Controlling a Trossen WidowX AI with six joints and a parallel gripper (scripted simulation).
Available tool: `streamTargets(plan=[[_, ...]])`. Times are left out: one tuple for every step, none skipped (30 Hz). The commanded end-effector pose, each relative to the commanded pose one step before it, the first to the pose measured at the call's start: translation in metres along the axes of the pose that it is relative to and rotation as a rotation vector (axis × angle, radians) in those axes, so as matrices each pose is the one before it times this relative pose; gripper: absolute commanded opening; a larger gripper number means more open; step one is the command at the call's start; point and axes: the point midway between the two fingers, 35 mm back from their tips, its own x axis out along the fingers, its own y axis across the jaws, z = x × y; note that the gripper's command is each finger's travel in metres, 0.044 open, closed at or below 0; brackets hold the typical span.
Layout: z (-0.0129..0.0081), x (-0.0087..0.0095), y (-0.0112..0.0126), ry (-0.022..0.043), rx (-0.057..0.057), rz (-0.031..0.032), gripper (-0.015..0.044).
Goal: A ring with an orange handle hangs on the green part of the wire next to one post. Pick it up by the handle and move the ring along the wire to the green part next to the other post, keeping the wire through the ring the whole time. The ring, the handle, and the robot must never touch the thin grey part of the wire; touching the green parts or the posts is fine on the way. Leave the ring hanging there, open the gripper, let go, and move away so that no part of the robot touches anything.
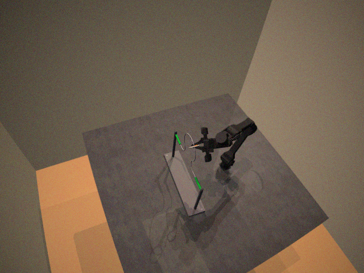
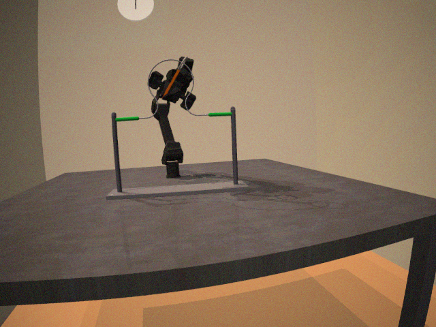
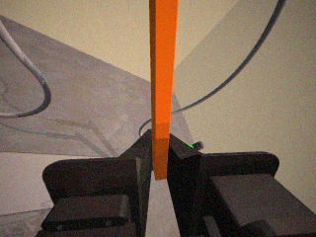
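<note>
Claw [image 3: 159, 163] pinches orange handle [image 3: 163, 74] above wire [image 2: 197, 113].

A dark table in a plain room with an orange floor.

A dark grey table [image 2: 211, 246] fills the lower half of the exterior view, its front edge curving across the frame and one leg [image 2: 415, 278] standing at the lower right. Below it lies an orange floor [image 1: 64, 205] with a darker square patch [image 2: 246, 302]. Beige walls [image 1: 308, 73] close in behind. At the upper left of the exterior view, a pale round disc [image 2: 135, 8], possibly a clock, sits on the wall.
</note>
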Motion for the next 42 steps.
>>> streamTargets(plan=[[0.00038,-0.00019,-0.00254,-0.00747,-0.0356,-0.02694,-0.015],[0.00001,0.00006,-0.00053,-0.00168,-0.0107,-0.00727,-0.015],[0.00001,0.00006,-0.00053,-0.00167,-0.0107,-0.00727,-0.015],[-0.00001,0.00007,-0.00053,-0.00167,-0.0107,-0.00727,-0.015],[-0.00001,0.00007,-0.00053,-0.00167,-0.0108,-0.00728,-0.015],[0.0,0.00007,-0.00053,-0.00166,-0.0108,-0.00728,-0.015],[0.00001,0.00006,-0.00053,-0.00166,-0.0108,-0.00728,-0.015],[0.00001,0.00006,-0.00053,-0.00165,-0.0108,-0.00728,-0.015],[-0.00001,0.00007,-0.00052,-0.00165,-0.0108,-0.00728,-0.015],[-0.00001,0.00007,-0.00053,-0.00165,-0.0108,-0.00729,-0.015],[0.0,0.00007,-0.00053,-0.00164,-0.0108,-0.00729,-0.015],[0.00001,0.00006,-0.00053,-0.00164,-0.0108,-0.00728,-0.015],[0.00001,0.00006,-0.00053,-0.00164,-0.0108,-0.00728,-0.015],[-0.00001,0.00007,-0.00053,-0.00163,-0.0108,-0.00728,-0.015],[-0.00001,0.00007,-0.00053,-0.00163,-0.0109,-0.00729,-0.015],[0.0,0.00007,-0.00053,-0.00163,-0.0109,-0.00729,-0.015],[0.00001,0.00006,-0.00053,-0.00162,-0.0109,-0.00729,-0.015],[0.00001,0.00006,-0.00053,-0.00162,-0.0109,-0.00728,-0.015],[-0.00001,0.00007,-0.00052,-0.00161,-0.0109,-0.00728,-0.015],[-0.00001,0.00007,-0.00053,-0.00161,-0.0109,-0.00729,-0.015],[0.0,0.00007,-0.00053,-0.00161,-0.0109,-0.00729,-0.015],[0.00001,0.00006,-0.00053,-0.0016,-0.0109,-0.00728,-0.015],[0.00001,0.00006,-0.00053,-0.0016,-0.0109,-0.00728,-0.015],[-0.00001,0.00007,-0.00053,-0.0016,-0.0109,-0.00728,-0.015],[-0.00001,0.00007,-0.00053,-0.00159,-0.0109,-0.00729,-0.015],[0.0,0.00007,-0.00053,-0.00159,-0.0109,-0.00729,-0.015],[0.00001,0.00006,-0.00053,-0.00159,-0.0109,-0.00728,-0.015],[0.00001,0.00004,-0.00035,-0.00106,-0.0072,-0.00482,-0.015],[0.0,0.00005,-0.00039,-0.0012,-0.0081,-0.00536,-0.015],[0.0,0.00006,-0.00047,-0.00144,-0.0097,-0.00647,-0.015],[0.00001,0.00007,-0.00052,-0.0016,-0.0109,-0.00728,-0.015],[0.00001,0.00006,-0.00054,-0.00162,-0.0112,-0.00747,-0.015],[0.00001,0.00006,-0.00054,-0.0016,-0.0112,-0.00741,-0.015],[0.0,0.00007,-0.00053,-0.00158,-0.0111,-0.00733,-0.015],[0.0,0.00007,-0.00053,-0.00157,-0.011,-0.0073,-0.015],[0.0,0.00007,-0.00053,-0.00156,-0.011,-0.00729,-0.015],[0.00001,0.00006,-0.00053,-0.00156,-0.011,-0.00729,-0.015],[0.00001,0.00006,-0.00053,-0.00155,-0.011,-0.00728,-0.015],[0.0,0.00007,-0.00053,-0.00155,-0.011,-0.00728,-0.015],[0.0,0.00007,-0.00053,-0.00155,-0.011,-0.00729,-0.015],[0.0,0.00007,-0.00053,-0.00155,-0.011,-0.00729,-0.015],[0.00001,0.00006,-0.00053,-0.00154,-0.011,-0.00729,-0.015]])
